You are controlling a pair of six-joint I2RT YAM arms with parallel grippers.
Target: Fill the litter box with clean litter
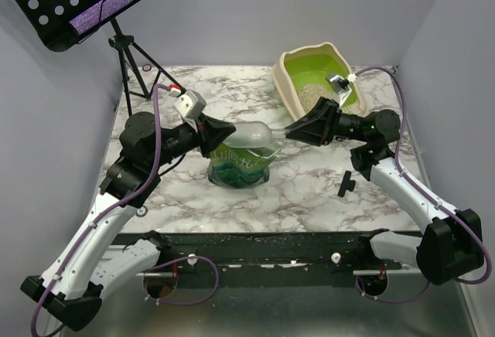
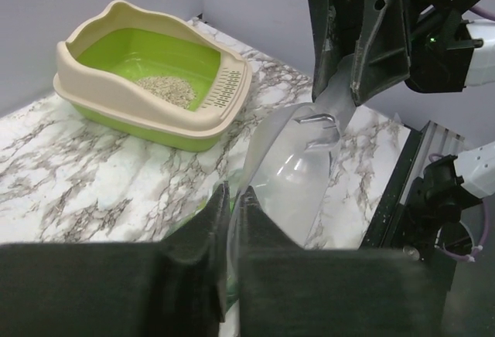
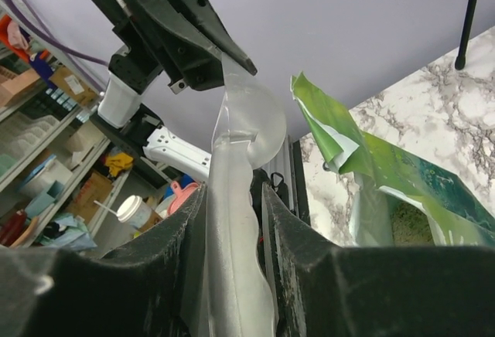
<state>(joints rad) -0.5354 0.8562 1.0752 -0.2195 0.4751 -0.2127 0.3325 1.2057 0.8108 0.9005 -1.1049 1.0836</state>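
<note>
The litter box (image 1: pixel 288 82) stands at the back right, beige rim and lime-green inside, with a small patch of clean litter (image 1: pixel 313 95) in it. It also shows in the left wrist view (image 2: pixel 77 52), with the litter (image 2: pixel 166 90) near its slotted end. A translucent plastic scoop (image 1: pixel 251 132) hangs level over the open green litter bag (image 1: pixel 240 168). My left gripper (image 1: pixel 232 133) is shut on the scoop's bowl rim (image 2: pixel 290 175). My right gripper (image 1: pixel 290 131) is shut on the scoop's handle (image 3: pixel 236 221). The bag's torn top (image 3: pixel 371 167) is just left of the handle.
A black music stand (image 1: pixel 85 1) on a tripod stands at the back left. A small black part (image 1: pixel 346 185) lies on the marble table (image 1: pixel 193 205) near my right arm. A black rail (image 1: pixel 271 244) runs along the front edge.
</note>
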